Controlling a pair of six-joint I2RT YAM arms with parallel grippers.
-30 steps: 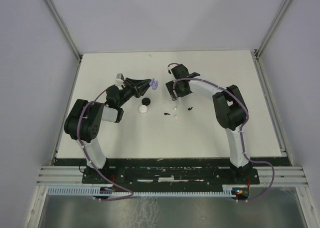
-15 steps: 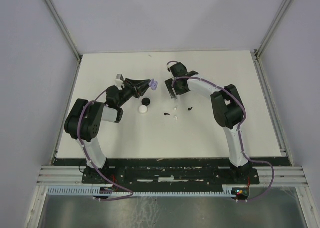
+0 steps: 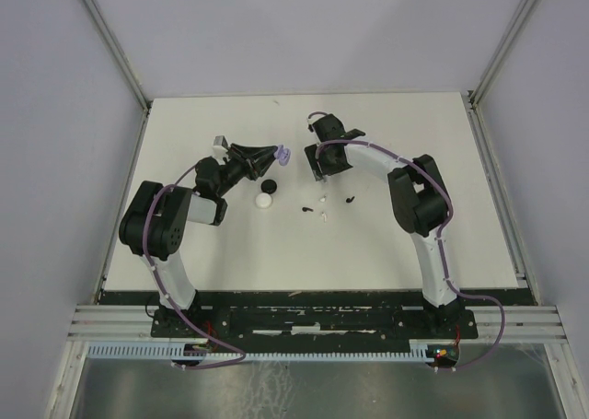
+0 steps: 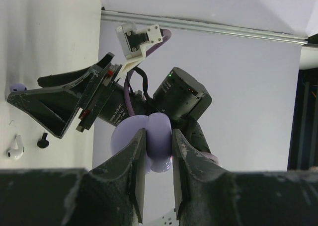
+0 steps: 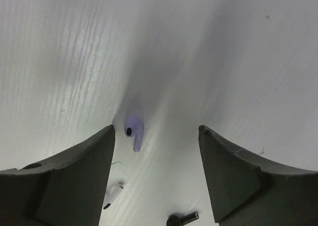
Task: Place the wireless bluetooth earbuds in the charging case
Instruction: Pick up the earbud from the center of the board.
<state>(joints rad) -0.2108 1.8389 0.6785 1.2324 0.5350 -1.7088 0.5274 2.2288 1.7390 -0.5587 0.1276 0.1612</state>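
Holding steady, the left end effector (image 3: pixel 277 153) stays clamped on the lilac charging case (image 4: pixel 149 142), which is lifted clear of the desk (image 3: pixel 230 244) with both fingers pressed against its shell. Just in front of it, a white puck (image 3: pixel 265 200), a black earbud (image 3: pixel 306 209) and a white earbud (image 3: pixel 324 201) lie where they were. The right end effector (image 5: pixel 156 130) has edged slightly leftward over the last second. It now hangs wide open, gripping nothing, with its fingers straddling the lilac earbud (image 5: pixel 133 130) on the desk. That lines up the pick, so closing on this earbud looks like the next step.
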